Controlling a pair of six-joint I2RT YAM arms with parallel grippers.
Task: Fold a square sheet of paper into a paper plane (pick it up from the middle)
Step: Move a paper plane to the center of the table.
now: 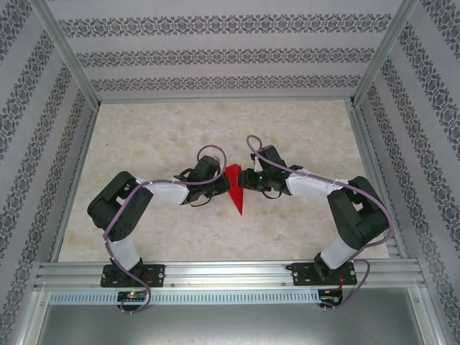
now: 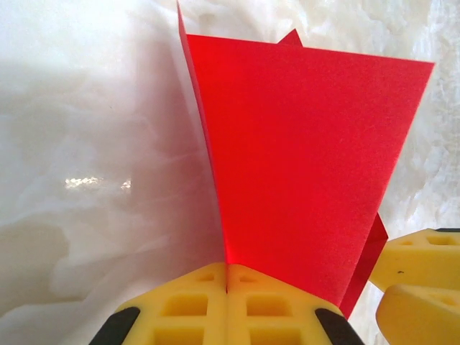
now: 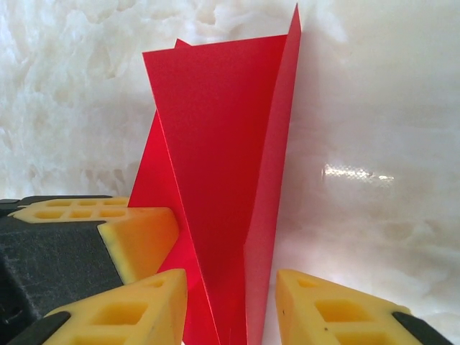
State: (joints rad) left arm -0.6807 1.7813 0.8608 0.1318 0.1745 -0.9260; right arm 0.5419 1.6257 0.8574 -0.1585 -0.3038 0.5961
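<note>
The red sheet of paper is folded into a slim pointed paper plane shape and stands on edge at the table's middle, between both arms. My left gripper is shut on it; in the left wrist view its yellow pads pinch the paper's folded edge with no gap. My right gripper comes in from the opposite side. In the right wrist view it stands open astride the paper's narrow end, with a gap to its right finger. The left gripper's yellow pad presses the paper's left flap.
The marble-patterned tabletop runs all round the arms. Aluminium frame posts and patterned walls enclose the back and sides. A metal rail carries both bases at the near edge.
</note>
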